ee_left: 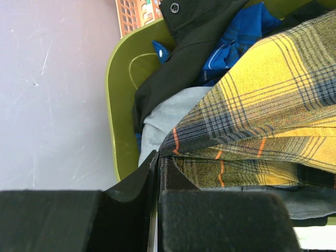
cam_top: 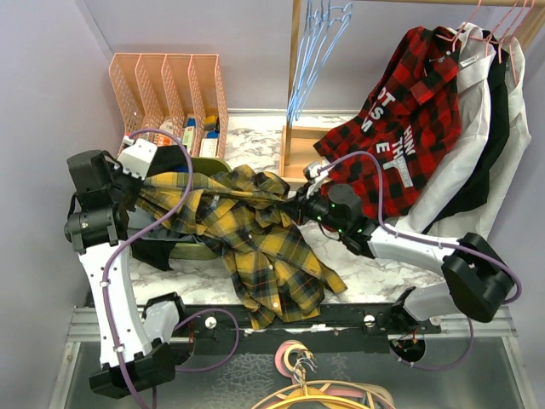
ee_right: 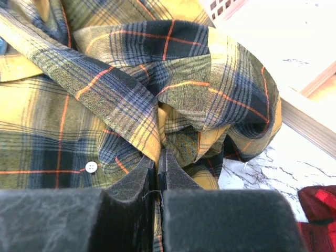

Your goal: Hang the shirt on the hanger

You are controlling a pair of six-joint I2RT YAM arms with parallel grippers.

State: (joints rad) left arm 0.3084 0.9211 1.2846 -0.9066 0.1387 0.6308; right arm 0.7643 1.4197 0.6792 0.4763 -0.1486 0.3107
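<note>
Shirt (cam_top: 255, 239), mustard-and-dark plaid, bunched, pinched by left tool (ee_left: 158, 160) and right tool (ee_right: 157, 160)

a pink wire file rack (cam_top: 166, 89) stands at the back left of the marble tabletop (cam_top: 255, 132). an olive-green tub (ee_left: 116, 105) holds a black garment (ee_left: 189, 47), blue cloth (ee_left: 239, 37) and grey cloth (ee_left: 168, 118). at the right, a red-and-black plaid shirt (cam_top: 400, 111) with white lettering hangs beside a white garment (cam_top: 521, 128).

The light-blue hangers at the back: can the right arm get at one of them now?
Probably not yet. The right hand is shut on the shirt, so it has no free grip. The nearest hanger hangs farther back, and the way up to it looks free.
</note>
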